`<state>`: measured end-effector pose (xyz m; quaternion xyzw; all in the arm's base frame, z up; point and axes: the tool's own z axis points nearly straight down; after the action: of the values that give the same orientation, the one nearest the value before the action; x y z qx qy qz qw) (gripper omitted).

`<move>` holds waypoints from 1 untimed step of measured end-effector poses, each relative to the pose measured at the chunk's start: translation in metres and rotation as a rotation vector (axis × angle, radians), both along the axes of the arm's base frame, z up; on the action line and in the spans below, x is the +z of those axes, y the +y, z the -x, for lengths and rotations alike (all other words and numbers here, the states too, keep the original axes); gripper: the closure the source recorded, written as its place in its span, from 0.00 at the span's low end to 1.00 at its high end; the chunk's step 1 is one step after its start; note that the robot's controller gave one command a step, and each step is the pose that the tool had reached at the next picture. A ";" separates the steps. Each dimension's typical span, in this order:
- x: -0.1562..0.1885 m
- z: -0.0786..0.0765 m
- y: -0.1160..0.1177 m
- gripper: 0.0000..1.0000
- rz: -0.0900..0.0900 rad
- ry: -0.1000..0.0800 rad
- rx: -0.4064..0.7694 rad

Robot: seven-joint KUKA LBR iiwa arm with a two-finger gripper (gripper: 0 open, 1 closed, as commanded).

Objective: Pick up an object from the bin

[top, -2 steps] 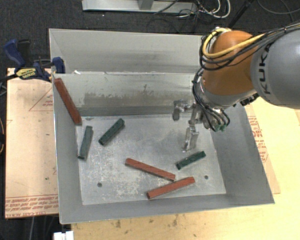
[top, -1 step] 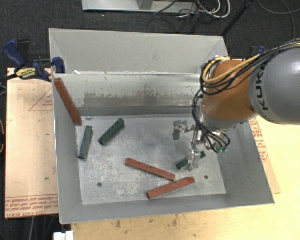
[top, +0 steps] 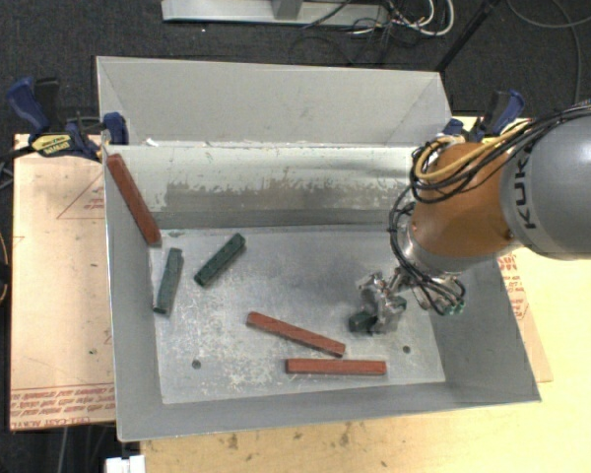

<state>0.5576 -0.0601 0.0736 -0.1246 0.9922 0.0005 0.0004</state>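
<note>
My end effector [top: 380, 304] hangs near the grey metal bin's [top: 478, 358] right wall, over a half-hidden small dark green block [top: 362, 322]. I cannot tell how wide it stands.

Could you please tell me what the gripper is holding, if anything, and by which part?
It cannot be told: the gripper is down against a small dark green block near the right wall of the grey metal bin, but no clear hold shows.

On the floor of the grey bin [top: 276, 372] I find two dark green bars [top: 167, 281] [top: 220, 259] at left, two red-brown bars [top: 295, 333] [top: 335, 367] at front, and a third bar [top: 133, 200] leaning against the left wall.
</note>
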 end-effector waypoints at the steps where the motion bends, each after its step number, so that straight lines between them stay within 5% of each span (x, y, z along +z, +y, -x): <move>1: 0.000 0.000 0.000 1.00 0.000 0.000 0.000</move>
<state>0.5576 -0.0601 0.0736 -0.1245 0.9922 0.0005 0.0005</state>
